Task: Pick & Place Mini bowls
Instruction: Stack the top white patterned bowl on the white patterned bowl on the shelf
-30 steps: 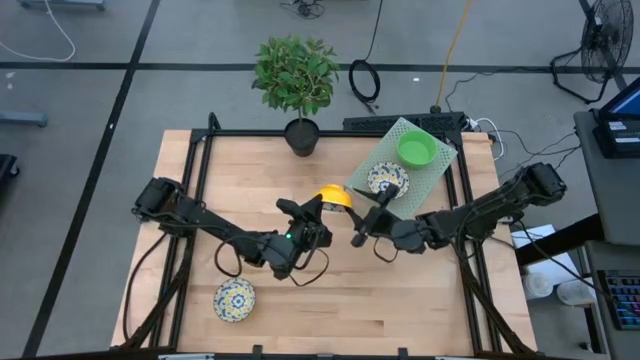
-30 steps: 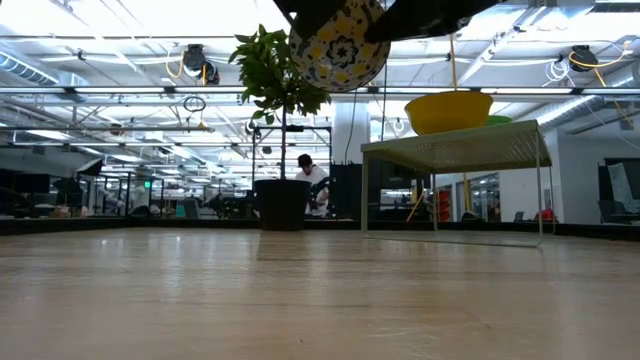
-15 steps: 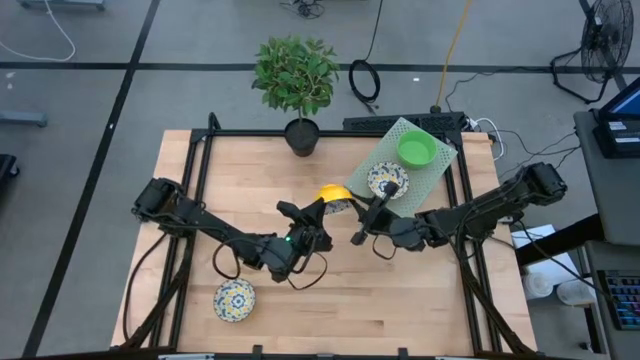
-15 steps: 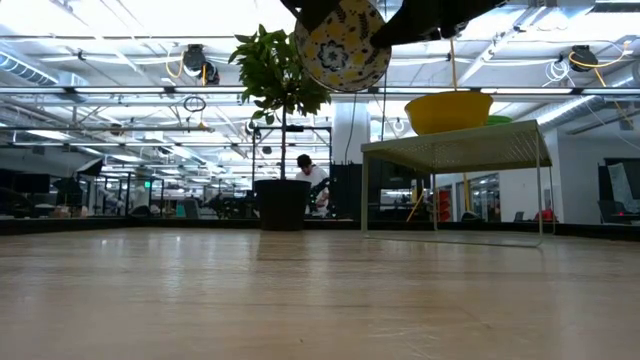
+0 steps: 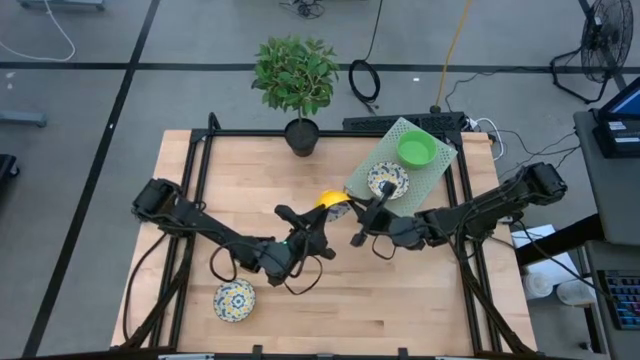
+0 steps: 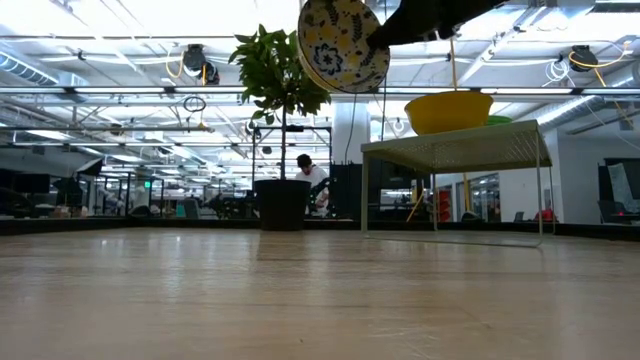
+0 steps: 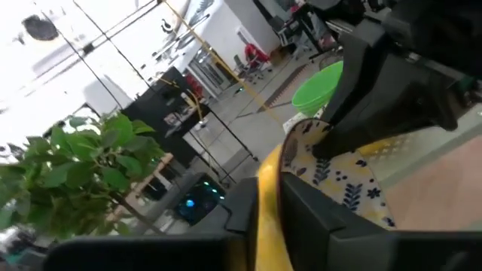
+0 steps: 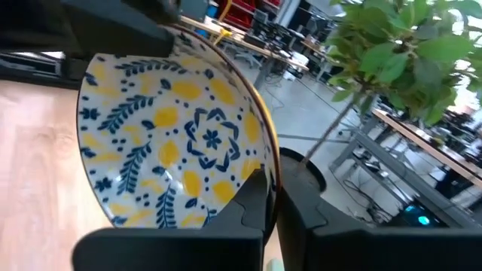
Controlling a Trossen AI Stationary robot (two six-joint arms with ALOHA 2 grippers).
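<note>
A mini bowl, white with blue and yellow flowers inside and yellow outside, hangs high over the middle of the table, standing nearly on edge. My left gripper meets it from the left and my right gripper from the right, the right shut on its rim, the left starting to open. A second flowered bowl rests on its base on the table near the front left. On the green rack at the back right stand a green bowl and another flowered bowl. My left gripper has the bowl's yellow rim between its two fingers, one on each face of the wall. It comes level from the table's left. Whether both fingers still press the rim, I cannot tell. My right gripper pinches the rim, one finger inside the flowered hollow and one outside. It comes about level from the table's right. The bowl is clear of the table, tipped on edge, its hollow facing this gripper.
A black plant pot with a leafy plant stands at the table's far edge, just behind the held bowl. The rack stands on thin legs. Bare wood lies below and in front of the grippers. A person sits far off in the room.
The right gripper's fingers have drawn together on the bowl's rim. The left gripper has rolled about its own line. The bowl has tipped from facing the low camera to more edge-on, and stays at the same height between the two grippers.
</note>
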